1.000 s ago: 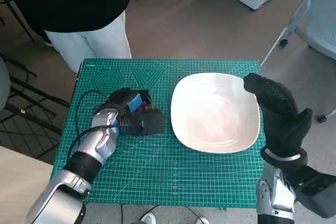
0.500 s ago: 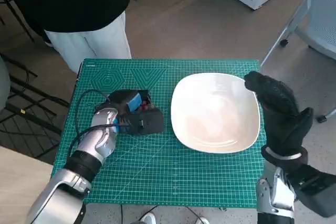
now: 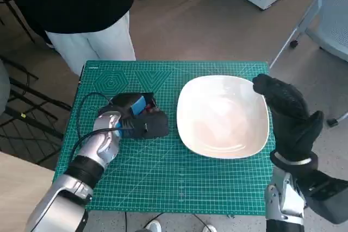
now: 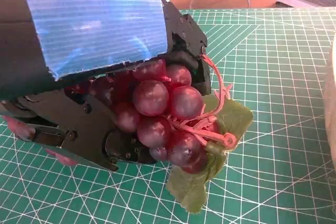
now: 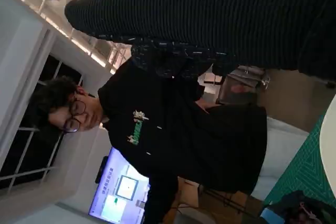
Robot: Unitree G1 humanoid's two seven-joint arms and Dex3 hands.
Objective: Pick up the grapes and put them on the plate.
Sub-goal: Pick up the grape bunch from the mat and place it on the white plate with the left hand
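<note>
Left hand (image 3: pixel 133 118) clamped around red grape bunch (image 4: pixel 168 114) on green cutting mat (image 3: pixel 163 177); white plate (image 3: pixel 223 117) lay at 3 o'clock of it; right hand (image 3: pixel 288 115) by plate rim, finger state unclear

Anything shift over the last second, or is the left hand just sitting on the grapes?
Nothing visibly moved. The left hand stays wrapped around the grapes on the green mat, not lifted. The plate is unmoved, and the right hand still hovers at its far edge.
</note>
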